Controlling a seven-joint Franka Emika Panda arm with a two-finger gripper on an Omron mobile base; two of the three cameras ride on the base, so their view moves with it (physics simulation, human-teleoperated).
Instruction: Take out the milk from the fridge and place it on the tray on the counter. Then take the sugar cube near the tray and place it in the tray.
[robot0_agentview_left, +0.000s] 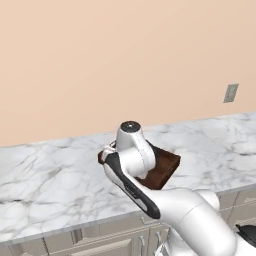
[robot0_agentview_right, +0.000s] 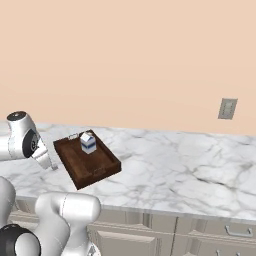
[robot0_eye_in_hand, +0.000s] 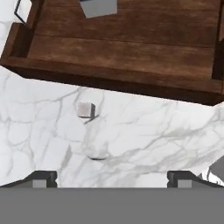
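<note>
The milk (robot0_agentview_right: 88, 142) stands in the tray (robot0_agentview_right: 95, 170) on the table (robot0_agentview_right: 175, 165), so the first step looks done and the sugar cube (robot0_eye_in_hand: 85, 110) is next. The cube lies on the marble just beside the tray's rim, and the claw (robot0_eye_in_hand: 111, 177) hangs above it, spread wide and holding nothing. The next move calls for centring over the cube, lowering, and pinching it.

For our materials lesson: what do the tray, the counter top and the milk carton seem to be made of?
The tray: dark brown wood, matte, with visible grain lines.
The counter: white marble or a marble look, smooth, with grey veins.
The milk: probably printed card, white with a dark blue band; its gable-top shape suggests it, though the surface is too small to judge.
</note>
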